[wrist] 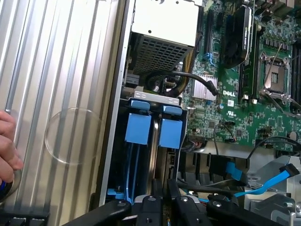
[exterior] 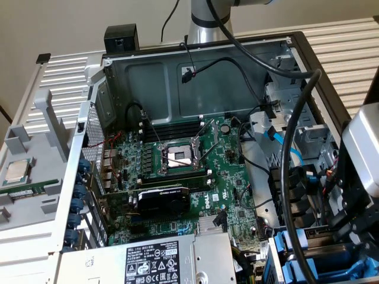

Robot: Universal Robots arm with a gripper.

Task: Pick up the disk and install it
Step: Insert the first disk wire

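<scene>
Gripper (wrist: 164, 207) right up at my lens, over the drive bay (wrist: 155, 97) just beside the power supply (wrist: 162, 28).
I can't tell whether the jaws are spread or pinching anything. The disk (wrist: 138, 128), going by its blue carrier, stands edge-up in that bay, near the power supply, with a second blue carrier (wrist: 170, 133) alongside it.

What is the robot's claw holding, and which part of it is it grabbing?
It cannot be told. The gripper hangs over the drive bay, close to the blue carriers, but where it might meet anything is hidden.
</scene>
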